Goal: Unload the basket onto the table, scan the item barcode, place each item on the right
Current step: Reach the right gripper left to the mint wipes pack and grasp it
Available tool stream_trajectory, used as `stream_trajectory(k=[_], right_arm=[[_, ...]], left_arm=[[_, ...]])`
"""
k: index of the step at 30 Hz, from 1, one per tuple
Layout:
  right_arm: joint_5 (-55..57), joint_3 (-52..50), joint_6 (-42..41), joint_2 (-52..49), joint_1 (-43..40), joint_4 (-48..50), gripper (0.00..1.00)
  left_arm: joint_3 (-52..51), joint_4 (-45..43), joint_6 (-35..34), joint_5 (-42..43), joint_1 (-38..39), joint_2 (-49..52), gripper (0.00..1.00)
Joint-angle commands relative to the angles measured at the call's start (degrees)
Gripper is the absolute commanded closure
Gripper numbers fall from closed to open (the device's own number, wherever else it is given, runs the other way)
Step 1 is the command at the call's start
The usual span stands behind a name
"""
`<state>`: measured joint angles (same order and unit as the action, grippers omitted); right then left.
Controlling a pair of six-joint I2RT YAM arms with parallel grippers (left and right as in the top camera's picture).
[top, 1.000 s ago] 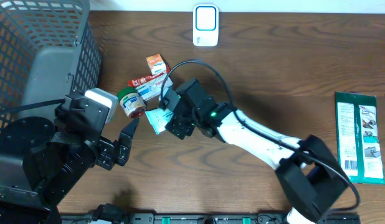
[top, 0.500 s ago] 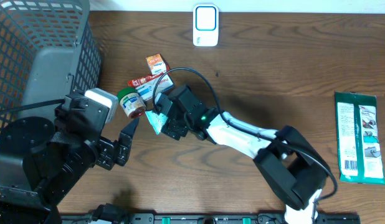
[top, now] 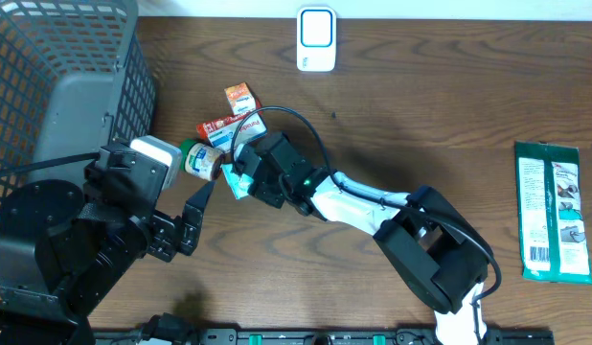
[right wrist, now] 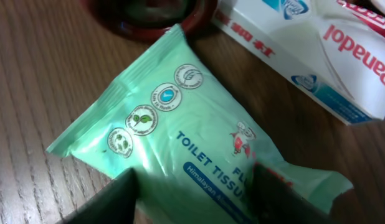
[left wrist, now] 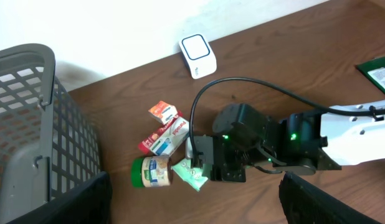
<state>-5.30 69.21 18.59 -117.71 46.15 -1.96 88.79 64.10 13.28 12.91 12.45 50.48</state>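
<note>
A mint-green toilet tissue pack (top: pixel 236 183) (left wrist: pixel 191 174) lies flat on the wooden table, beside a green-lidded jar (top: pixel 201 161) (left wrist: pixel 151 172). My right gripper (top: pixel 244 178) (right wrist: pixel 192 194) is down at the pack (right wrist: pixel 180 140), with one dark finger pressed against each side of it. No barcode shows on the pack's upper face. The white scanner (top: pixel 316 39) (left wrist: pixel 197 56) stands at the table's far edge. My left gripper (top: pixel 191 220) (left wrist: pixel 192 208) hangs open near the front left, nothing between its fingers.
A Panadol box (top: pixel 229 129) (right wrist: pixel 323 43) and a small orange box (top: pixel 241 98) lie just behind the pack. A grey wire basket (top: pixel 76 67) (left wrist: pixel 30 124) fills the left side. A long green packet (top: pixel 551 211) lies at the far right.
My right gripper slid left over the tissue pack and its jaws came together on it. The jar turned slightly. The left arm has not moved.
</note>
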Motion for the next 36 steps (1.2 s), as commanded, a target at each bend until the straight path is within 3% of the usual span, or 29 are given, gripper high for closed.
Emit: stream_trajectory(k=[1, 4, 5, 12, 24, 31, 32, 33, 35, 36], right_arm=[[1.38, -0.63, -1.99, -2.62, 0.35, -1.33, 0.76], [1.31, -0.63, -4.68, -2.62, 0.35, -1.86, 0.98], [1.25, -0.63, -5.01, -2.62, 0.35, -1.99, 0.99], [-2.56, -0.61, -5.07, -1.49, 0.39, -4.35, 0.99], [-3.23, -0.61, -6.23, 9.31, 0.11, -12.74, 0.99], [-9.77, -0.61, -8.26, 10.88, -3.17, -14.16, 0.99], [-9.79, -0.61, -8.22, 10.88, -3.56, -14.19, 0.92], [-9.88, -0.61, -7.19, 10.88, -3.82, -14.21, 0.73], [-10.05, -0.61, -2.01, 10.88, -3.82, -14.69, 0.53], [-10.05, -0.61, 1.25, 10.88, -3.61, -15.21, 0.33]], left_arm=[[0.33, -0.04, -0.31, -0.55, -0.15, 0.0, 0.14], [0.33, -0.04, -0.31, -0.55, -0.15, 0.0, 0.14], [0.33, -0.04, -0.31, -0.55, -0.15, 0.0, 0.14], [0.33, -0.04, -0.31, -0.55, -0.15, 0.0, 0.14], [0.33, -0.04, -0.31, -0.55, -0.15, -0.02, 0.14], [0.33, -0.02, -0.31, -0.55, -0.15, 0.0, 0.14], [0.33, -0.04, -0.31, -0.55, -0.15, 0.0, 0.14], [0.33, -0.04, -0.31, -0.55, -0.15, 0.0, 0.14], [0.33, -0.04, -0.31, -0.55, -0.15, 0.0, 0.14], [0.33, -0.04, -0.31, -0.55, -0.15, 0.0, 0.14]])
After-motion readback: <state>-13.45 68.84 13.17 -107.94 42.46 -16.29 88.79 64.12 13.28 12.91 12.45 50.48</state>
